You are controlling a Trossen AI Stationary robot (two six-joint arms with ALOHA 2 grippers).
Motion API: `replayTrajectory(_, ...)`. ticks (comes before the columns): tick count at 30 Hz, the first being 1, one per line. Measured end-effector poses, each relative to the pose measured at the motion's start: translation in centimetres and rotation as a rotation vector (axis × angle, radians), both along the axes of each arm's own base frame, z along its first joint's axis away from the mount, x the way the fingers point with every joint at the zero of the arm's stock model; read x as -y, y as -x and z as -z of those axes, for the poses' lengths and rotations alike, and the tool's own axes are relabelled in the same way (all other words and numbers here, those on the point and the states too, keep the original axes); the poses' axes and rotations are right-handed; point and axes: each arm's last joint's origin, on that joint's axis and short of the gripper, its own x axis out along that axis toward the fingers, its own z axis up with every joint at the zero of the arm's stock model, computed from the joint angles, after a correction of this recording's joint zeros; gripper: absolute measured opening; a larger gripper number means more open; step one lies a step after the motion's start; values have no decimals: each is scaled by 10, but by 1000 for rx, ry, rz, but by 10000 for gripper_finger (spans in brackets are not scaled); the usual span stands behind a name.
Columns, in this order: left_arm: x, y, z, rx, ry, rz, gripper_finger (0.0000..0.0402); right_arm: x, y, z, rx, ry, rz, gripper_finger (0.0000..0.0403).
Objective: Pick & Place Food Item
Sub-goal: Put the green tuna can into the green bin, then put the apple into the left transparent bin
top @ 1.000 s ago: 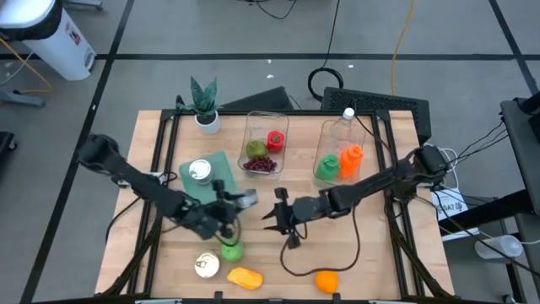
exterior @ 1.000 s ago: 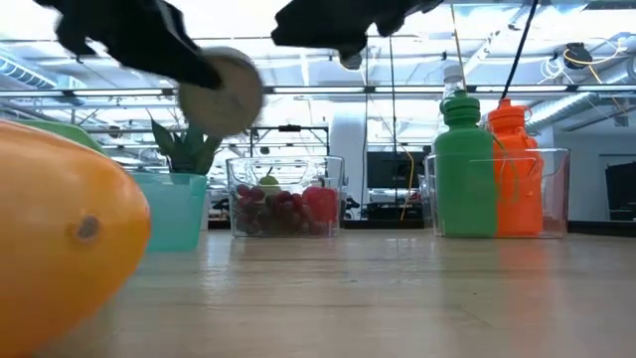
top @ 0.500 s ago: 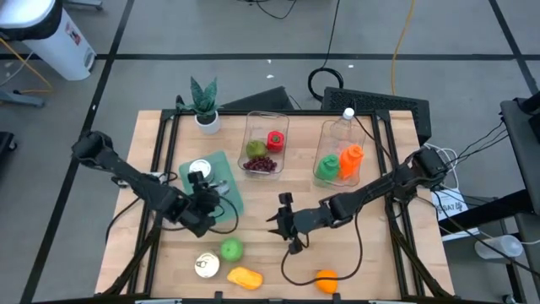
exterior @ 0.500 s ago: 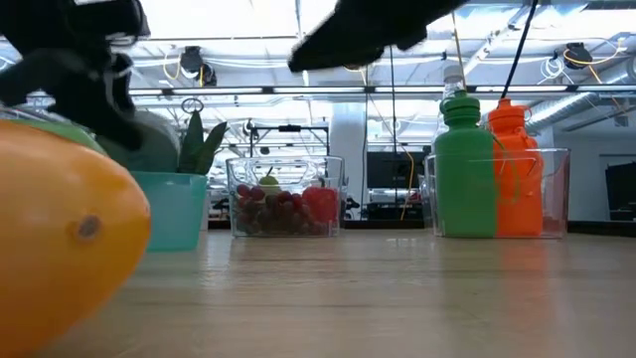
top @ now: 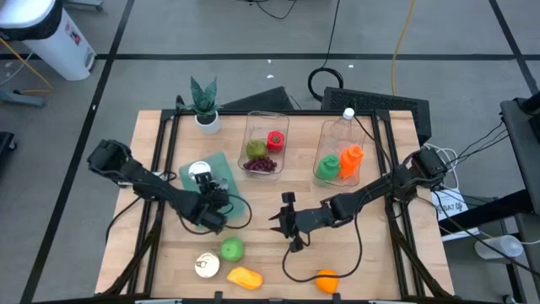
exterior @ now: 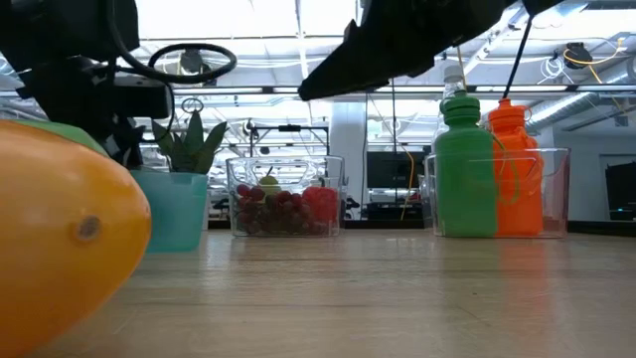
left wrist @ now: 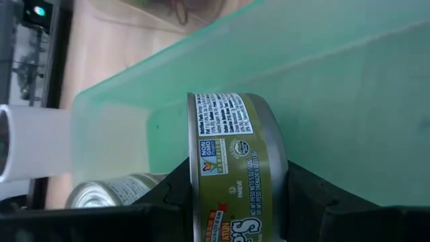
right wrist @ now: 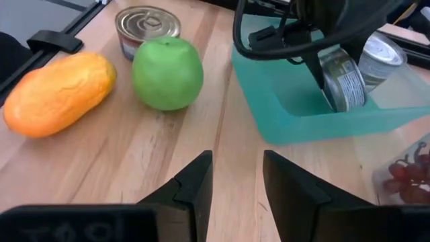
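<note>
My left gripper [top: 211, 203] reaches down into the teal tray [top: 224, 167] and is shut on a green-labelled can [left wrist: 235, 154]. A second can [top: 199, 171] sits flat on the tray floor beside it. My right gripper [top: 284, 223] hovers open above the table's middle, touching nothing. In the right wrist view, a green apple [right wrist: 168, 72], a yellow mango [right wrist: 57, 91] and a third can [right wrist: 146, 25] rest on the wood near the tray's front wall [right wrist: 289, 114]. The held can [right wrist: 344, 79] also shows there. My left gripper pinches the can across its two flat ends [left wrist: 196, 168], one finger [left wrist: 306, 198] on each. The fingers come from above, pointing down. The can stands on its edge with the label wall facing out, low inside the tray; whether it touches the tray floor I cannot tell.
A clear box with grapes, a green fruit and a red item [top: 265, 145] stands at the far middle. A clear box with green and orange bottles [top: 339, 160] stands to its right. A potted plant [top: 204, 105] is far left and an orange [top: 326, 280] near the front edge.
My left gripper carried the can from the tray's right side leftward and lowered it into the teal tray, still shut on it. The apple, covered by the gripper before, now shows whole.
</note>
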Motion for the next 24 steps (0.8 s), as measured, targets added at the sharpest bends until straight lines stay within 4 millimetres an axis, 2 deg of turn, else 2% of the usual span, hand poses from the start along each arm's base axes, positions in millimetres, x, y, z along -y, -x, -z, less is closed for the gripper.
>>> replayTrajectory(4, 0, -2, 0, 5, 47, -8, 152, 0, 0, 0, 3, 0, -1, 118)
replayTrajectory(10, 3, -4, -1, 13, 100, 6, 250, 0, -1, -1, 13, -3, -1, 115)
replayTrajectory(14, 3, -5, -1, 15, 108, 23, 295, 0, -1, -1, 13, -3, -2, 115)
replayTrajectory(24, 9, -10, -3, -36, 213, 119, 343, 0, -1, -1, 13, 3, -6, 112)
